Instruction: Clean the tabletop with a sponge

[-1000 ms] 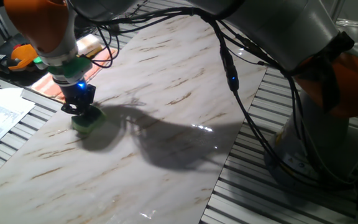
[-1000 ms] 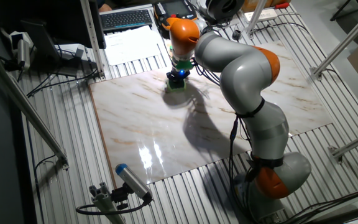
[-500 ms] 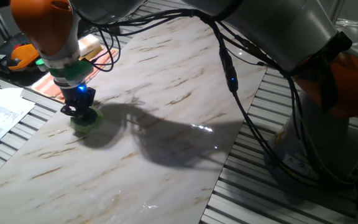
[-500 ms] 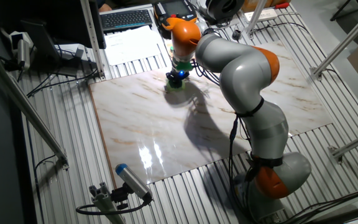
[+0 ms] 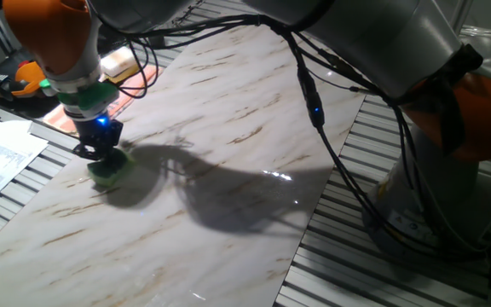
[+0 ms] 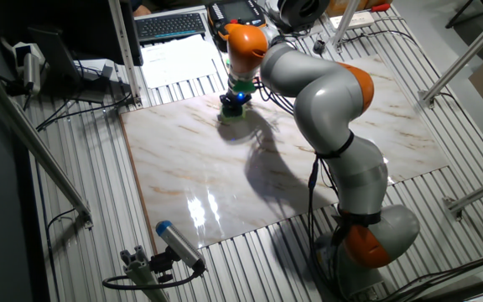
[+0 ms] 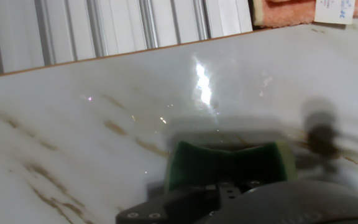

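One pincer presses sponge onto tabletop.

The white marble-look tabletop slab shines glossy and smooth; the small green sponge looks matt and rough; grey slatted metal desk.

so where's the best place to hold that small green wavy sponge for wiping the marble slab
Probably at the pinched waist, coming straight down from above. The small green wavy-edged sponge lies flat on the white marble-look tabletop, so only its top and narrow sides are reachable, and the waist fits between the fingers. The gripper already sits over it that way.
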Controlling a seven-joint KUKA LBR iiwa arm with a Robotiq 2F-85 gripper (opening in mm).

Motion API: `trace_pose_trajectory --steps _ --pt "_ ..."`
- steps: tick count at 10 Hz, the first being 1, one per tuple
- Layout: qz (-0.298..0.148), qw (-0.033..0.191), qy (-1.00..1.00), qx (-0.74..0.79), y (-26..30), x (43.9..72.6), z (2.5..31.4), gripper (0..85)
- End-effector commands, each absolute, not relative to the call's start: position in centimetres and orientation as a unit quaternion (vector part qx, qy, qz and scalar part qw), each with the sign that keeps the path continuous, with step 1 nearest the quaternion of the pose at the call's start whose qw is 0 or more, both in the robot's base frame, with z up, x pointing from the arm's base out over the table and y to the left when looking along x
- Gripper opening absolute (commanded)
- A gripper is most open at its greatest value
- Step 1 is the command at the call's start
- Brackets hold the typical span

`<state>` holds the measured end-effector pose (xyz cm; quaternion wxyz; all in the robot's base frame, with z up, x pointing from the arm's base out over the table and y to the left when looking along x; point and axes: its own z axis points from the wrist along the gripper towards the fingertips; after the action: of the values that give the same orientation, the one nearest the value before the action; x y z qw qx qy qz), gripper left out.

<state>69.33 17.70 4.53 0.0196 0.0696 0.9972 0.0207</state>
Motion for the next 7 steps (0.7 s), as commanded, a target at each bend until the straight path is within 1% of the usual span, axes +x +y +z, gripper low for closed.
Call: trace_pose_trajectory --steps 1,2,4,7 --pt "0.020 0.021 0.997 0.071 18.0 69.5 4.8 0.0" --pt "0.020 0.023 0.997 0.073 18.7 69.8 5.1 0.0" --pt "0.018 0.018 0.996 0.082 20.0 70.5 5.6 0.0" --pt "0.017 0.023 0.995 0.094 21.7 71.4 5.5 0.0"
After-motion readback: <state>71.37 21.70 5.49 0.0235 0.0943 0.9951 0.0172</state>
